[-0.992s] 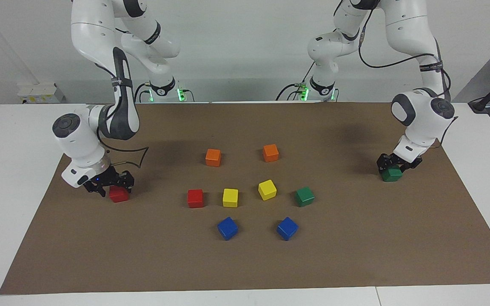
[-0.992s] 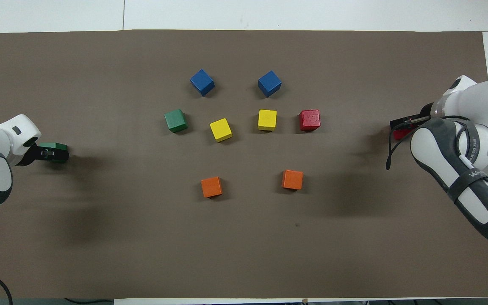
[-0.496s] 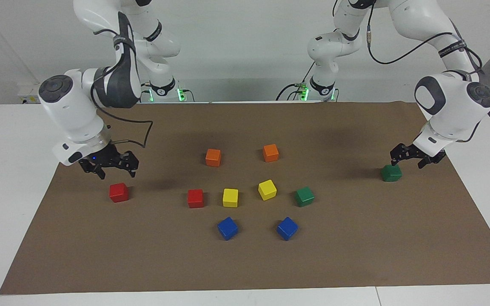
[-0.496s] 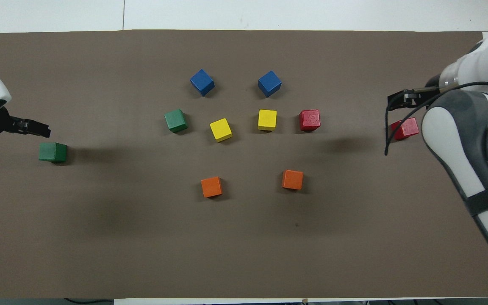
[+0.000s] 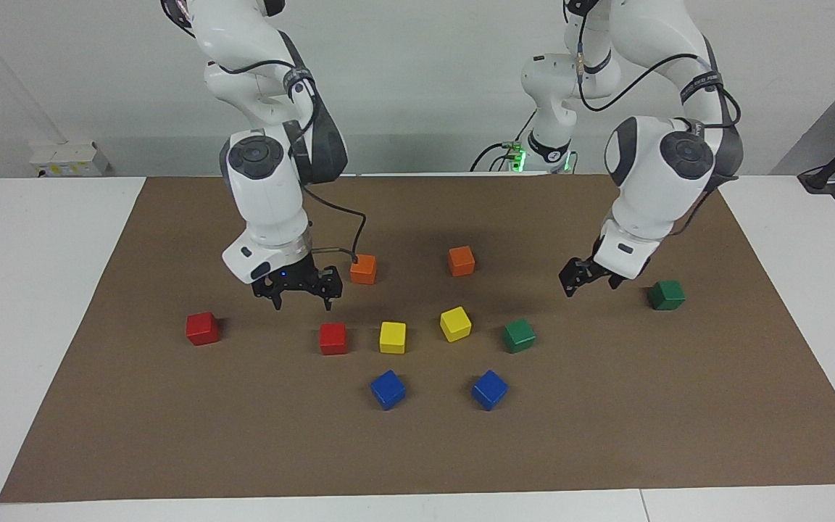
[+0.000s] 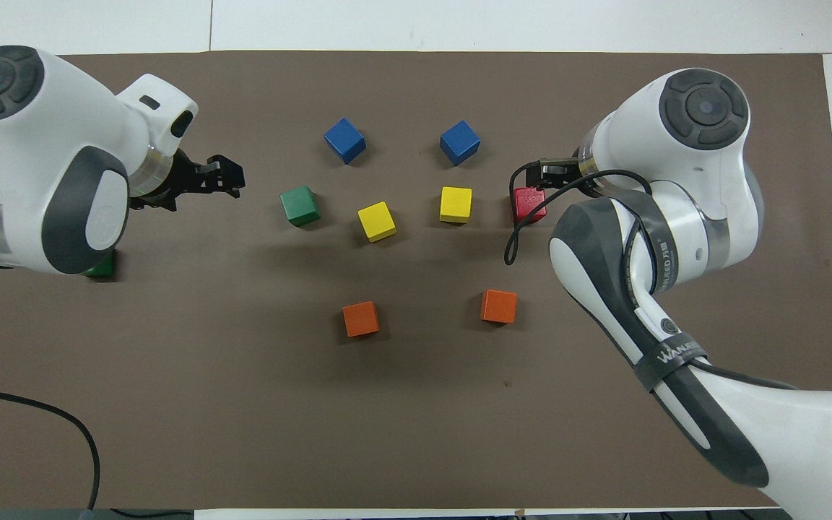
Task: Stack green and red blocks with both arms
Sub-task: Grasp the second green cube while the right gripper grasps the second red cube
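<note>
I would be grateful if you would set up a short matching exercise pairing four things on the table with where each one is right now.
Things:
1. right gripper
2. left gripper
3. outer red block
4. outer green block

Places:
A. on the mat, toward the left arm's end of the table
B. in the air above the mat by the inner green block
C. on the mat, toward the right arm's end of the table
D. in the air just above the inner red block

Pairs: 1-D, 2-B, 3-C, 4-A

red blocks [image 5: 202,328], green blocks [image 5: 518,336], brown mat [image 5: 606,435]
</note>
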Robot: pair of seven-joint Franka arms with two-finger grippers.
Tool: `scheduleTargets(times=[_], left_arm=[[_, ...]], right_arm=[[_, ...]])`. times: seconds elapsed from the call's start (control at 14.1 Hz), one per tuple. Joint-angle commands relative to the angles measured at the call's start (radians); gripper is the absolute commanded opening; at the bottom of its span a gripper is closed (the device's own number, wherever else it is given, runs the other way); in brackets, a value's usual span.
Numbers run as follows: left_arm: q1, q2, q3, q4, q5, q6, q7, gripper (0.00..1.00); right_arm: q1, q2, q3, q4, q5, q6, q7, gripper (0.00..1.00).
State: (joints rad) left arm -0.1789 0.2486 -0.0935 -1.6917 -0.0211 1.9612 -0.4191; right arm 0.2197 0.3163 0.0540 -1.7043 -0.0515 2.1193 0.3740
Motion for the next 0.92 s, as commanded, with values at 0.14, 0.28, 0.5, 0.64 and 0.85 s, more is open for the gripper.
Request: scheduleTargets(times=[0.14,0.28,0.5,0.64,0.85], left_arm=[[-0.128,0.138,0.021,0.033,0.022,0.105,-0.243,1.0],[-0.137,0.176,0.021,0.044,0.03,0.128,-0.274,1.0],[-0.149,0.235,0.021,0.098,0.047,0.131,-0.296,1.0],[-0.149,0.245,0.021,0.095,0.059,0.154,-0.296,1.0],[-0.145,0.262,0.021,0.083,0.065,0.206,-0.296,1.0]], right_arm=[[0.026,0.062,0.0,0.005,-0.004,0.083,0.115,1.0],[0.047,0.089,-0.002,0.009,-0.004,0.122,0.126,1.0],[0.047,0.116,-0.002,0.005,-0.011,0.16,0.122,1.0],[0.05,0.135,-0.002,-0.003,-0.011,0.191,0.12,1.0],[0.05,0.138,-0.002,-0.037,-0.013,0.228,0.109,1.0]])
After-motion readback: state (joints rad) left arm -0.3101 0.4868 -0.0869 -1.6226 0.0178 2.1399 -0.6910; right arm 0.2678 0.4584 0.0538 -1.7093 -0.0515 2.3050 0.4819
